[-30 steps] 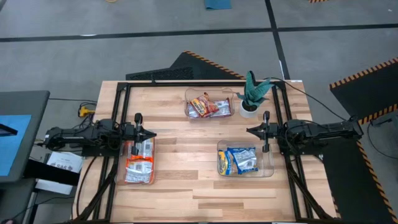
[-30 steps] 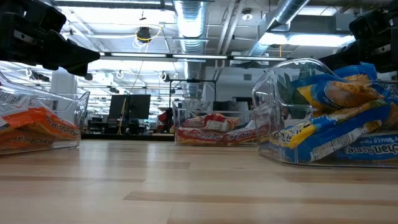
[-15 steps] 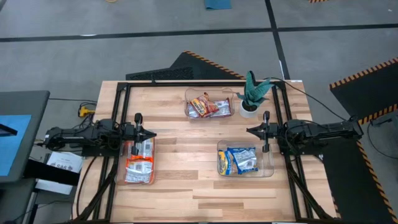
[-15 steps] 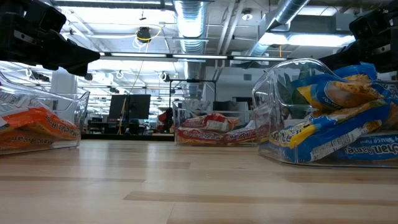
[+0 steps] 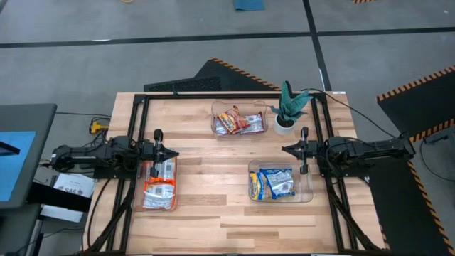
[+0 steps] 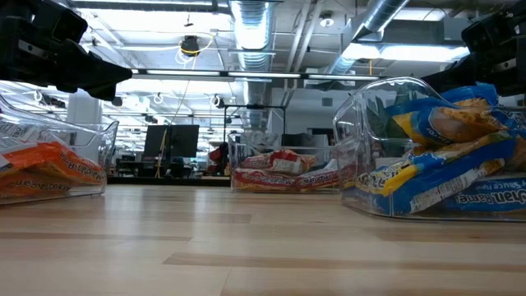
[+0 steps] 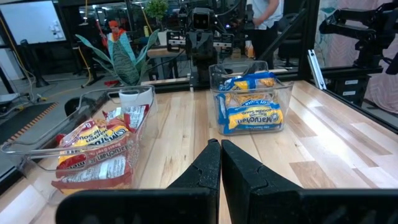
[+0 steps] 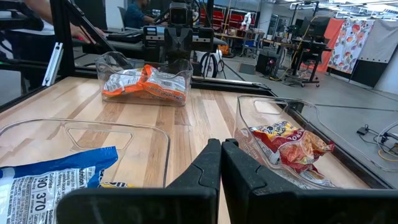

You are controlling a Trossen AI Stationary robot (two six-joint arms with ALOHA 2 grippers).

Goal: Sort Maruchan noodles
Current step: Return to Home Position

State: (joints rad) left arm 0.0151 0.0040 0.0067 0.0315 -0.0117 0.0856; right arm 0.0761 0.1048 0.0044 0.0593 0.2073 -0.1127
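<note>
Noodles sit binned: orange at 8 o'clock, red 12, blue 4. Left claw at 9, right claw at 3, both pinched closed.

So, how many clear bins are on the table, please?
3: the left bin, by the left gripper, with orange packets; the right bin, by the right gripper, with blue packets; the far bin, beside the potted plant, with red packets. None hidden.

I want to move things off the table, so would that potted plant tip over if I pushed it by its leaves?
Probably: the potted plant has tall leaves over a small white pot, so it looks top-heavy. Pushed low on the pot, it would likely slide across the smooth wooden table.
</note>
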